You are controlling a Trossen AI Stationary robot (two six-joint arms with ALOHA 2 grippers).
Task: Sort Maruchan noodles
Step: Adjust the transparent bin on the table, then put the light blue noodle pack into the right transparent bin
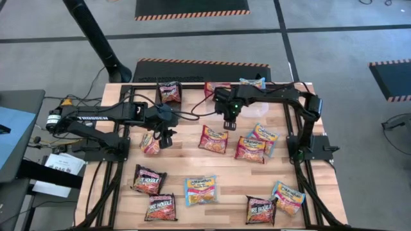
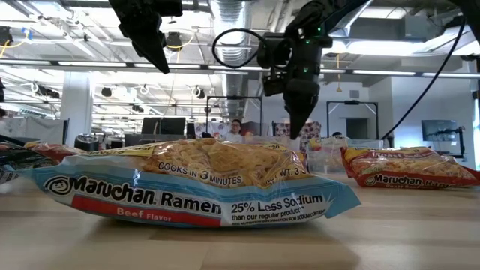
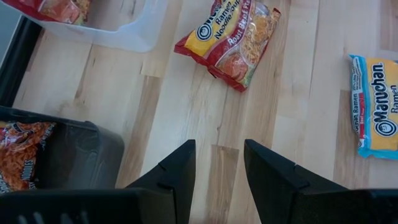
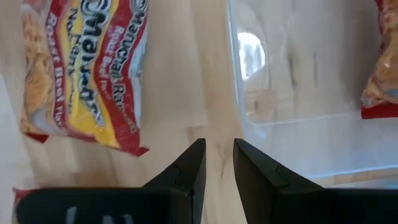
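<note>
Maruchan noodles [image 1: 200, 190] mostly lay loose across the bench [image 1: 192, 160] around the clear bin [image 4: 311, 87], some already binned, so both empty claws hovered spread: left claw [image 3: 217, 165] and right claw [image 4: 219, 163] near it.

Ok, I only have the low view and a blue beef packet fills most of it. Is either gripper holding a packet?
Observer: No. The left gripper is open and empty, over bare wood.
Operator: And the right one?
Observer: The right gripper is empty too, just outside the clear bin.
Operator: Anything in a bin yet?
Observer: Yes, an orange packet lies in the black bin.
</note>
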